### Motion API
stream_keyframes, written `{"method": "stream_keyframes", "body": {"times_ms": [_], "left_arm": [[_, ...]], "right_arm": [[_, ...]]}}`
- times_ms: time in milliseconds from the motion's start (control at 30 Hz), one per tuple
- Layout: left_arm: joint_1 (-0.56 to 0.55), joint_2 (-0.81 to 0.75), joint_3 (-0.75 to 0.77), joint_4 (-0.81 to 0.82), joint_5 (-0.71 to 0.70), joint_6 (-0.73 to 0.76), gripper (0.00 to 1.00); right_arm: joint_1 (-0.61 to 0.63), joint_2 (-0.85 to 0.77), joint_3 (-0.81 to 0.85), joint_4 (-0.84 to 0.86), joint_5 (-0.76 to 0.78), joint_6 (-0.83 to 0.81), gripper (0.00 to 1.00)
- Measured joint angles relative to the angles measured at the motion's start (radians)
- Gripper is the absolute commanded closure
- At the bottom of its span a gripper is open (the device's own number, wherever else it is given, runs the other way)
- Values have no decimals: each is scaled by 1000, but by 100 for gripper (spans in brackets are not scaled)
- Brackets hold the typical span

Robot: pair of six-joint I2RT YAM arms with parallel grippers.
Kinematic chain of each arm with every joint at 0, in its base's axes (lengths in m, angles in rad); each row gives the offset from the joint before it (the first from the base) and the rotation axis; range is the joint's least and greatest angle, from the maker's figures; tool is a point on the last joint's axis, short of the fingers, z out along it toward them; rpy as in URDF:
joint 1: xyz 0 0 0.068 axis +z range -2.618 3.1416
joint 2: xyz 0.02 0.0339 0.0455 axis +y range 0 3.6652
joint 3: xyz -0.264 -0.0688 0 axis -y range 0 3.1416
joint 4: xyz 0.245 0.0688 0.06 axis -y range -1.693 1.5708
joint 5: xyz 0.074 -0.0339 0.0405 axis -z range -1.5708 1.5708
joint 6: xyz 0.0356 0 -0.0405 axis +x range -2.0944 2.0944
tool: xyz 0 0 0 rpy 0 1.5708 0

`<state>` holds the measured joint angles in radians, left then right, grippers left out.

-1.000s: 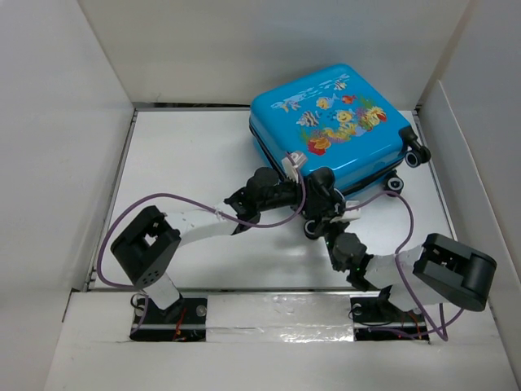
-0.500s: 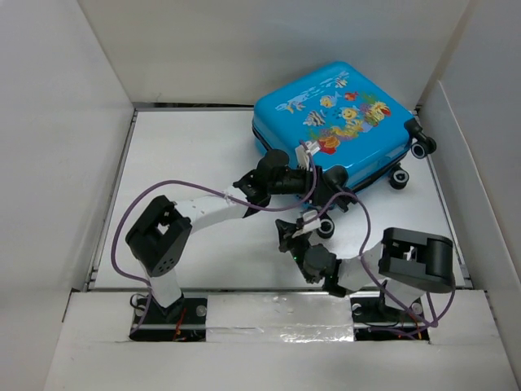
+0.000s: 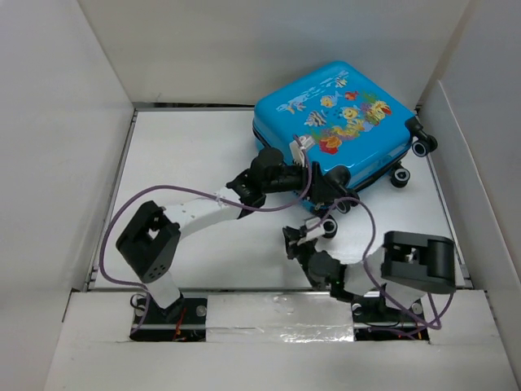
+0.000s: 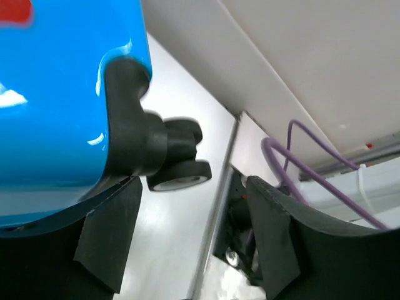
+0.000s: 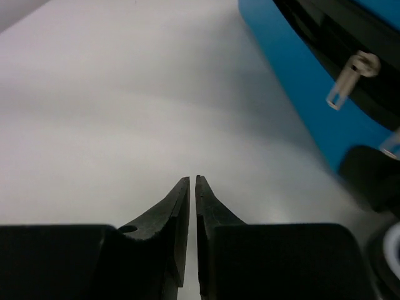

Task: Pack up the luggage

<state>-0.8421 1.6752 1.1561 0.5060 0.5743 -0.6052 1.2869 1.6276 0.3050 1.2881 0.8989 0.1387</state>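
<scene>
The luggage [image 3: 334,122] lies face-up, wheels pointing to the near right; left gripper [image 4: 187,212] open, right gripper [image 5: 192,184] closed, empty.

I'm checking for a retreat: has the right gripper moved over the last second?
Yes. In the top view the right gripper has pulled back from the luggage toward the table's near edge.

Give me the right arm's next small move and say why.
Probably open the right gripper and ease it forward-right toward the zipper pull on the luggage. Its jaws are nearly closed on nothing above the table, and the pull hangs free on the dark seam ahead.
</scene>
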Motion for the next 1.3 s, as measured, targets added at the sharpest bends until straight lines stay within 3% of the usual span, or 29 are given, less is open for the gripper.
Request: {"method": "stream_keyframes", "body": {"times_ms": [33,67,100,133,233,300,333,433,500,600,633,733,1000,1300], "left_arm": [[2,-22,-7,-2,-16,13,30],[2,-45,-13,-3,-42,34,29],[4,-75,-19,-1,-83,60,27],[7,-110,-28,-2,-126,85,25],[26,-246,-84,7,-288,146,28],[46,-360,-151,21,-426,166,39],[55,-413,-185,34,-483,169,61],[78,-512,-284,80,-592,163,90],[68,-506,-335,113,-602,151,93],[11,-404,-393,174,-571,128,77],[-8,-346,-413,192,-549,121,61],[-52,-190,-467,210,-479,96,49],[-119,-32,-425,264,-390,101,45],[-118,51,-324,343,-390,110,44]], "right_arm": [[23,-53,-47,-14,14,14,48],[45,-125,-84,-33,28,34,41],[63,-206,-100,-69,40,69,36],[76,-345,-81,-208,47,128,32],[82,-576,-3,-415,67,201,28],[82,-717,51,-576,86,238,26],[82,-781,78,-667,98,262,26],[50,-920,155,-913,117,314,28],[1,-980,195,-1047,118,338,28],[-97,-1006,257,-1231,96,373,24],[-122,-999,278,-1291,92,389,21],[-151,-975,323,-1454,85,442,16],[-221,-916,350,-1676,75,503,7],[-469,-941,360,-1645,-142,328,4]]}}
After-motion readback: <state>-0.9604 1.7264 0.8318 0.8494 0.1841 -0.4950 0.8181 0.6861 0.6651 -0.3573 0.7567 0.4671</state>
